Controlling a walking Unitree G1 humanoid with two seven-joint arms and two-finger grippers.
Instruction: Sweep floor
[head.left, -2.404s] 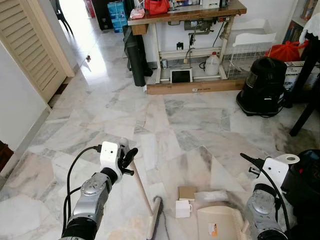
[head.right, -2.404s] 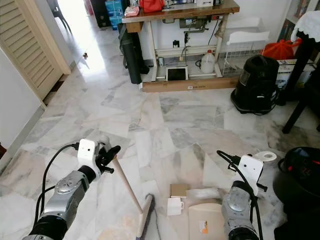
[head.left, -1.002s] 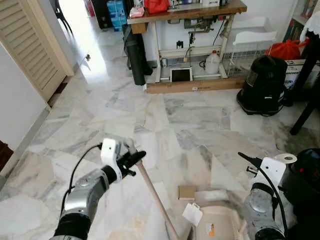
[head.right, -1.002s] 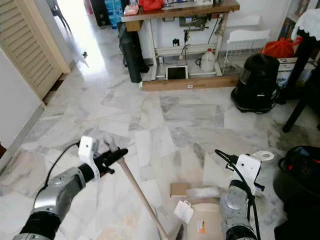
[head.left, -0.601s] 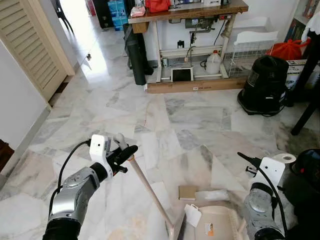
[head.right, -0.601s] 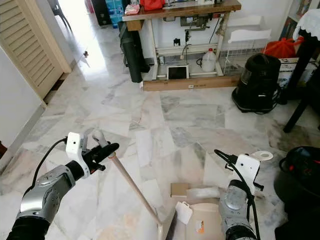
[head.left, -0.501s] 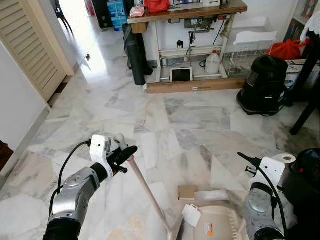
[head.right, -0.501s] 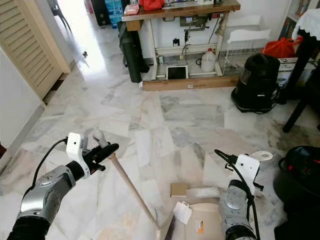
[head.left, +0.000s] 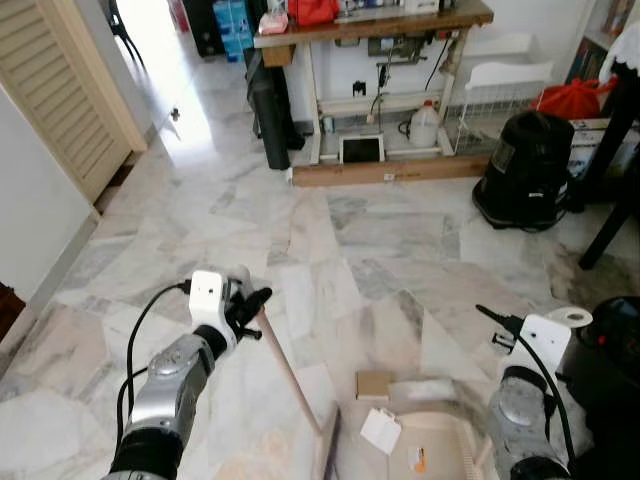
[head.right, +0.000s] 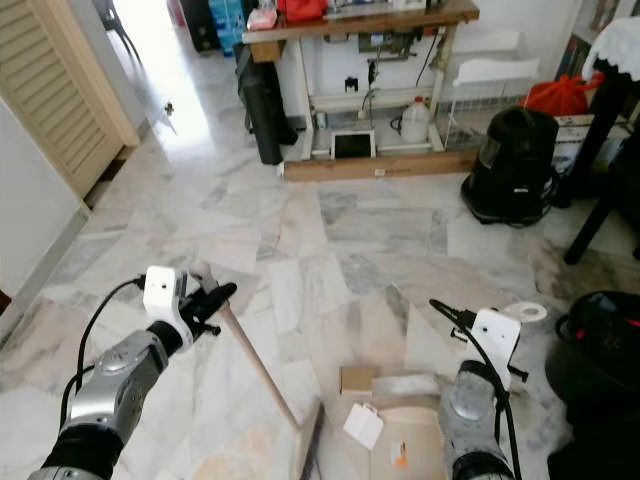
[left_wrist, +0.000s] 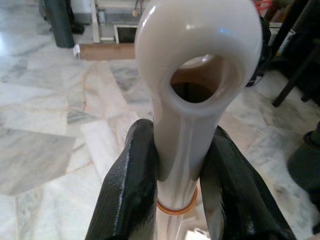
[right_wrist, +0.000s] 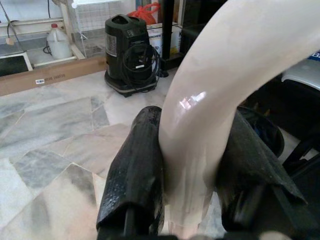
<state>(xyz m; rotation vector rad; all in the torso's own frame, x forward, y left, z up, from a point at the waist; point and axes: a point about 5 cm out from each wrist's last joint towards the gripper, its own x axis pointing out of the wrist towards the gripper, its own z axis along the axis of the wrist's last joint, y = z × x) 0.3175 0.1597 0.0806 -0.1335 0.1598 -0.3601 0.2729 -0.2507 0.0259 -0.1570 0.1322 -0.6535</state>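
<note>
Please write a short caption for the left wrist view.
Left gripper shut on the cream broom handle above a marble floor.

Left arm raised, elbow bent; left tool (head.left: 250, 303) clamped tight. Right arm low, right tool (right_wrist: 195, 165) also clamped.

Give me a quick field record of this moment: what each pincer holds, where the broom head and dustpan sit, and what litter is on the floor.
left pincer: shut on the broom handle, near its top end
right pincer: shut on the dustpan handle
broom head: on the floor, left of the dustpan
dustpan: on the floor in front of the robot, mouth facing the broom
litter: white paper at the dustpan mouth; brown card and clear wrapper just beyond it
floor: marble tiles
</note>
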